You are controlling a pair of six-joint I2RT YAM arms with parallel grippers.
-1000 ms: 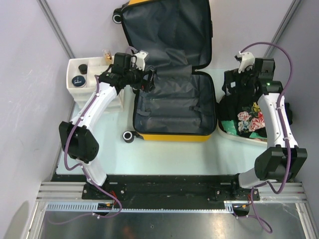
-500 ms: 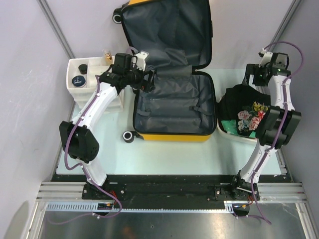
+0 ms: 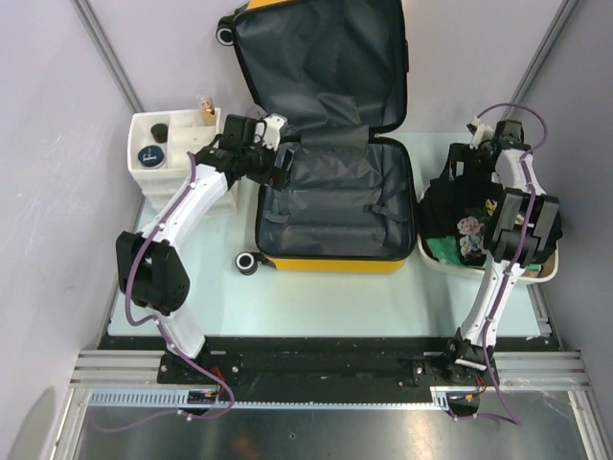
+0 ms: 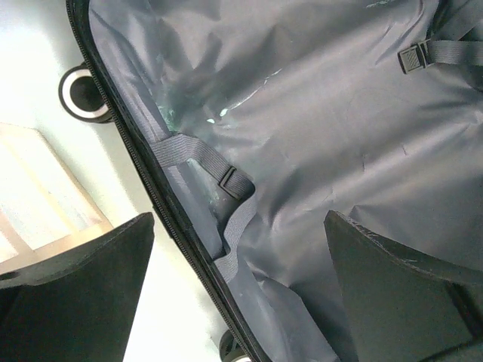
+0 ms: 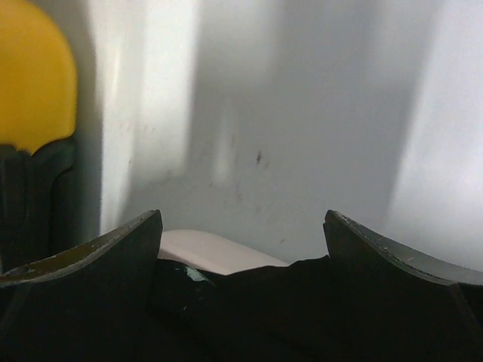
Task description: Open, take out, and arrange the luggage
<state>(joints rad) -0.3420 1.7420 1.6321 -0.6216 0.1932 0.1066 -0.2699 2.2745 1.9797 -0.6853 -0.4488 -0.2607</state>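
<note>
1. Currently your left arm stretches toward table centre, with the left gripper (image 4: 240, 219) over the rear-left corner of the open yellow hard-shell suitcase (image 3: 330, 261), jaws apart and empty.
2. Your right arm stands folded, with the right gripper (image 5: 241, 219) above dark clothing (image 3: 448, 206) in the white tub (image 5: 219, 255), jaws apart.

Left arm (image 3: 182, 216) ran from its base toward 1 o'clock, with the wrist turned toward 3 o'clock. Left gripper (image 3: 282, 161) had its fingers spread wide. Right arm (image 3: 508, 230) rose steeply toward 12 o'clock. Right gripper (image 3: 472, 153) faced 9 o'clock, fingers (image 5: 98, 256) well apart.
</note>
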